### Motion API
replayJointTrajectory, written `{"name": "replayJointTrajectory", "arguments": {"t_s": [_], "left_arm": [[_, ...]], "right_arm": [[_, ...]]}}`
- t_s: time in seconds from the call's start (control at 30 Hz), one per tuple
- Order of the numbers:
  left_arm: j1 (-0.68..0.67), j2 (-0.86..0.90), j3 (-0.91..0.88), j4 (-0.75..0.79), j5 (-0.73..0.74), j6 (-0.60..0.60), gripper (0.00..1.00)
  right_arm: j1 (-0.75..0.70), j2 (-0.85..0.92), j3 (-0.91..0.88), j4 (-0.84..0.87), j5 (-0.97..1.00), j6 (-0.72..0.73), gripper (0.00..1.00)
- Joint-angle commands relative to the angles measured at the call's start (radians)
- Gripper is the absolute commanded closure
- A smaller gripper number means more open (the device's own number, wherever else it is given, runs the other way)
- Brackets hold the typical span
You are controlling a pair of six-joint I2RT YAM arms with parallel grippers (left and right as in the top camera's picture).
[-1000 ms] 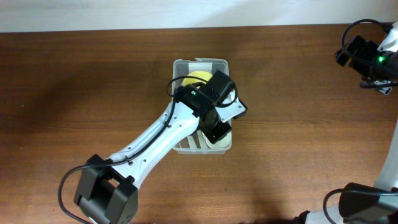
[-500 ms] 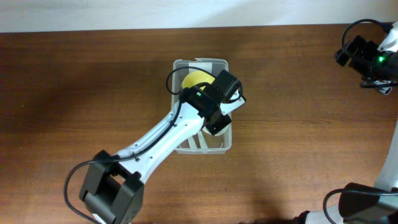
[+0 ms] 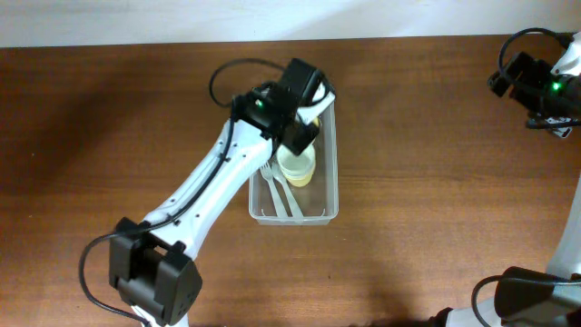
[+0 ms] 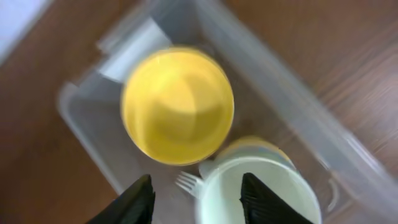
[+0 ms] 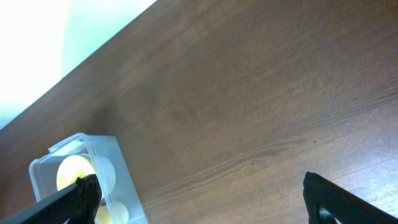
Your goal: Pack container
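The clear plastic container stands on the brown table, also in the left wrist view and the right wrist view. Inside lie a yellow bowl, a pale green cup on a yellow one, and white plastic forks. My left gripper is open and empty, hovering over the container's far end above the bowl and cup. My right gripper is open and empty, far right over bare table.
The white wall edge runs along the table's far side. The left arm stretches diagonally from the front left over the container.
My left gripper has moved from the container's middle toward its far end. The pale cup and forks that it covered now show. The right arm has not moved.
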Motion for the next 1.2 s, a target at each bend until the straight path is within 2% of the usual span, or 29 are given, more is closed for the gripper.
{"name": "replayJointTrajectory", "arguments": {"t_s": [0.0,0.1,0.2,0.27,0.4,0.5,0.63,0.73,0.8,1.17], "left_arm": [[0.005,-0.003,0.097,-0.037,0.002,-0.022,0.5],[0.028,-0.003,0.117,-0.042,-0.007,-0.104,0.5],[0.064,-0.003,0.117,-0.057,-0.009,-0.128,0.5],[0.111,-0.003,0.118,-0.095,-0.044,-0.209,0.5],[0.273,-0.002,0.118,-0.17,-0.075,-0.375,0.43],[0.438,-0.002,0.118,-0.21,-0.051,-0.449,0.29],[0.619,-0.002,0.118,-0.214,0.052,-0.451,0.17],[0.716,-0.002,0.116,-0.216,0.065,-0.451,0.14],[0.758,-0.001,0.115,-0.216,0.065,-0.451,0.0],[0.772,0.0,0.115,-0.214,0.065,-0.451,0.0]], "right_arm": [[-0.003,0.001,0.008,0.0,-0.002,0.004,0.01],[-0.003,0.001,0.008,0.0,-0.002,0.005,0.01],[-0.003,0.001,0.008,0.0,-0.002,0.005,0.01],[-0.003,0.001,0.008,0.0,-0.002,0.004,0.01],[-0.003,0.001,0.008,0.0,-0.002,0.005,0.01],[-0.003,0.001,0.008,0.0,-0.002,0.004,0.01],[-0.003,0.001,0.008,0.0,-0.002,0.005,0.01],[-0.003,0.001,0.008,0.0,-0.002,0.005,0.01],[-0.003,0.001,0.008,0.0,-0.002,0.005,0.01],[-0.003,0.001,0.008,0.0,-0.002,0.005,0.01]]}}
